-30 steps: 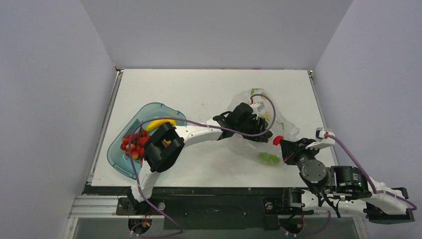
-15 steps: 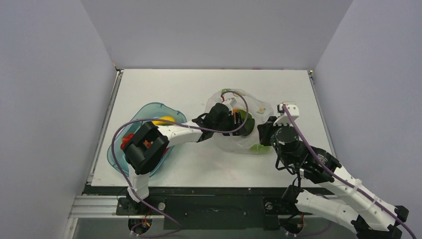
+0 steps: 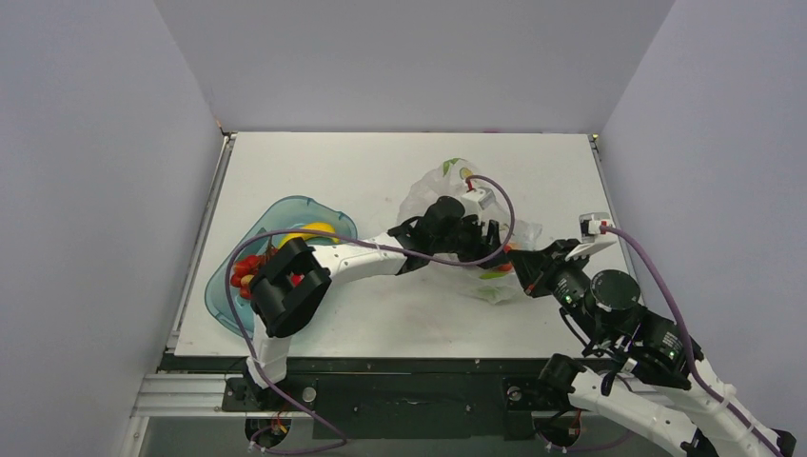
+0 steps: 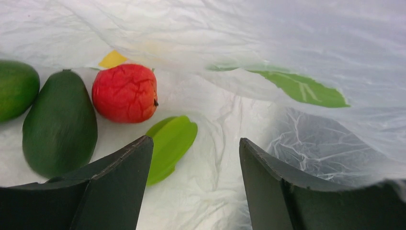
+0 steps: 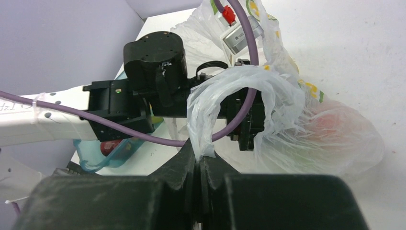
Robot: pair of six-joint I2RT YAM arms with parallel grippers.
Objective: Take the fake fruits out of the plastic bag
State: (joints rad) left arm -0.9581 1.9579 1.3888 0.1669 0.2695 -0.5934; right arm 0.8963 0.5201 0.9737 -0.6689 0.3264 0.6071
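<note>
The plastic bag lies crumpled at mid-table. My left gripper is open and empty inside it. In front of it on the bag's floor lie a red fruit, a dark green fruit, another green fruit and a light green piece beside the left finger. My right gripper is shut on a bunched strip of the bag's rim at its near right side. A reddish fruit shows dimly through the film.
The teal-blue oval tray stands at the left, holding a yellow banana and a cluster of red berries. The left arm stretches from the tray across to the bag. Its purple cable loops over the bag's mouth.
My right arm shifted a little at the bag and still pinches its rim. My left gripper shifted left, then back right inside the bag. The bag changed shape.
</note>
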